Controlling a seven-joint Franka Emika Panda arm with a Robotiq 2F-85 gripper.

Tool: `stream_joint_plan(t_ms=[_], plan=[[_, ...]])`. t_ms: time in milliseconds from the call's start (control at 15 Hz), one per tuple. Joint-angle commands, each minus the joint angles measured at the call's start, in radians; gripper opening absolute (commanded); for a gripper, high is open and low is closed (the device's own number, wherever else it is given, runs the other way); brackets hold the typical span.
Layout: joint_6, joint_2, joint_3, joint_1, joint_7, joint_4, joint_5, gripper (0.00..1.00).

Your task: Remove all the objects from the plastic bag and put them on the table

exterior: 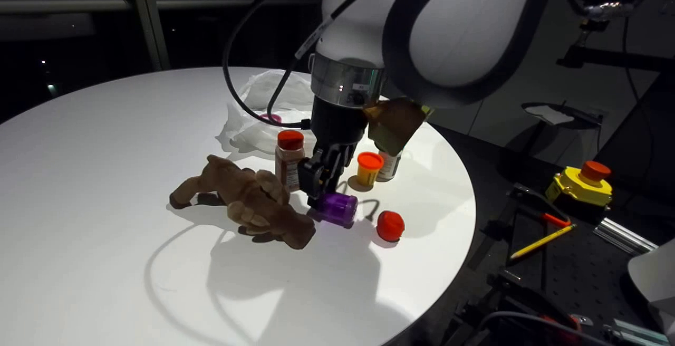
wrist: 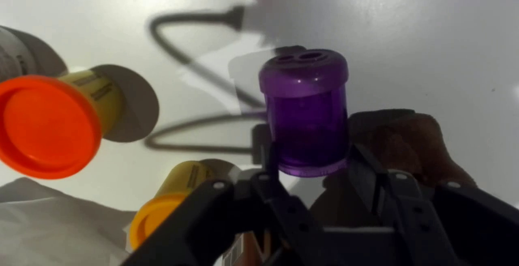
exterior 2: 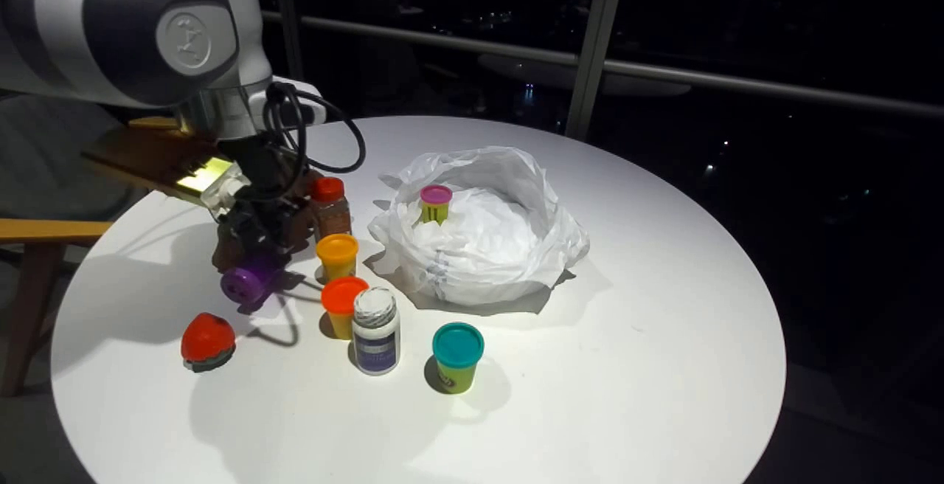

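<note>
The white plastic bag (exterior 2: 479, 277) stands open on the round white table (exterior 2: 590, 410). A tub with a pink lid (exterior 2: 436, 207) is inside it, near one side. My gripper (wrist: 312, 158) has its fingers against both sides of a purple see-through sharpener (wrist: 306, 112), near its base. The sharpener lies sideways at the table surface; I cannot tell if it touches. It also shows in both exterior views (exterior: 337, 209) (exterior 2: 247, 285). In an exterior view the arm partly hides the bag (exterior: 285, 93).
A brown plush toy (exterior: 248, 198) lies beside the gripper. Around it stand a red-capped jar (exterior: 289, 159), a yellow-orange-lidded tub (exterior 2: 338, 257), a red-orange-lidded tub (exterior 2: 343, 307), a white bottle (exterior 2: 377, 336) and a teal-lidded tub (exterior 2: 457, 358). A red round object (exterior: 391, 226) lies near the table edge.
</note>
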Motion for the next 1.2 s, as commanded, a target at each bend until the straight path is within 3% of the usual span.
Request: stream_joint_plan(t_ms=[0, 333, 400, 467, 667, 867, 1133], plan=[[0.096, 0.034, -0.064, 0.058, 0.024, 0.0, -0.051, 0.24], [0.115, 0.028, -0.07, 0.075, 0.006, -0.011, -0.037, 0.27], [0.105, 0.025, -0.069, 0.076, 0.004, -0.011, -0.036, 0.73], [0.104, 0.024, -0.074, 0.081, 0.006, -0.012, -0.041, 0.74], [0.1, 0.007, -0.066, 0.074, 0.0, -0.017, -0.033, 0.96], [0.084, -0.034, -0.055, 0.062, -0.005, -0.021, -0.022, 1.0], [-0.027, -0.123, -0.06, 0.056, 0.024, 0.02, -0.01, 1.0]])
